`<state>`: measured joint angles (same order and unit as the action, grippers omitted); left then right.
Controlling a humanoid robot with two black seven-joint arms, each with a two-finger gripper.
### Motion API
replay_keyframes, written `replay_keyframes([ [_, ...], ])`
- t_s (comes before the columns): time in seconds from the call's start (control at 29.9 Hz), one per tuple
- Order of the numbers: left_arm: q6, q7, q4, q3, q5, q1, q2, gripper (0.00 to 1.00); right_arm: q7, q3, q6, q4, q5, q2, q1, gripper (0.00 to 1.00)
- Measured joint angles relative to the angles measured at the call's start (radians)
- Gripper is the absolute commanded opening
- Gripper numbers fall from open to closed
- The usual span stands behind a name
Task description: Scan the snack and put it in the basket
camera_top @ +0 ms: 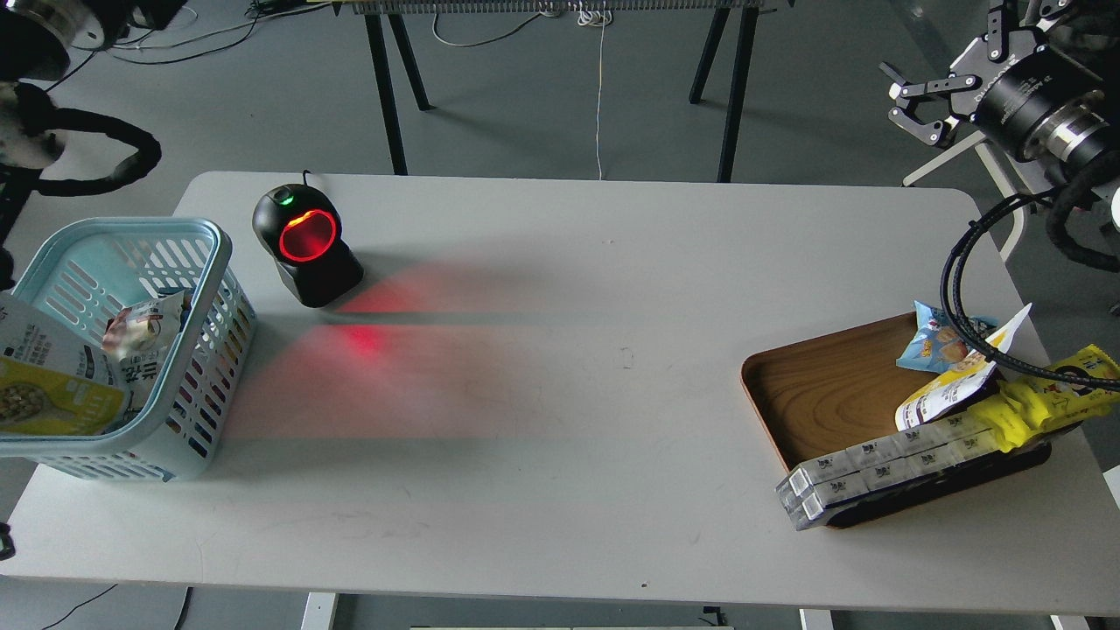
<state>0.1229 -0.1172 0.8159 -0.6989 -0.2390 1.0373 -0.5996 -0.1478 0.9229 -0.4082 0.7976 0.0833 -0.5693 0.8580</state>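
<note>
The right arm enters at the upper right, raised beyond the far right corner of the bench (pixel 560 262). Its end effector (pixel 910 103) points left, two dark fingers spread apart with nothing between them. The left arm shows only as thick dark segments at the upper left, off that bench's far left corner; its end effector is out of view.

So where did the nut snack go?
In the head view the snack sits at the far left, inside the light blue basket, left of the red-glowing scanner.
</note>
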Motion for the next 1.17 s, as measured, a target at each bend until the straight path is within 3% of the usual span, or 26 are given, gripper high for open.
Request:
replay_keyframes([
  [0.2, 0.195, 0.033, -0.232, -0.096, 0.122, 0.003, 0.160, 0.99, 0.001, 0.132, -0.007, 0.105, 0.032, -0.001, -0.137, 0.99],
  [0.57, 0.271, 0.146, -0.263, -0.107, 0.322, -0.061, 0.181, 1.00, 0.002, 0.248, -0.004, 0.155, 0.035, 0.012, -0.238, 0.99],
  [0.84, 0.288, 0.101, -0.261, -0.114, 0.421, -0.102, 0.187, 1.00, 0.003, 0.271, 0.035, 0.148, 0.036, 0.031, -0.237, 0.99],
  [1.17, 0.320, 0.080, -0.259, -0.112, 0.424, -0.123, 0.183, 1.00, 0.004, 0.254, 0.082, 0.148, 0.034, 0.056, -0.233, 0.99],
])
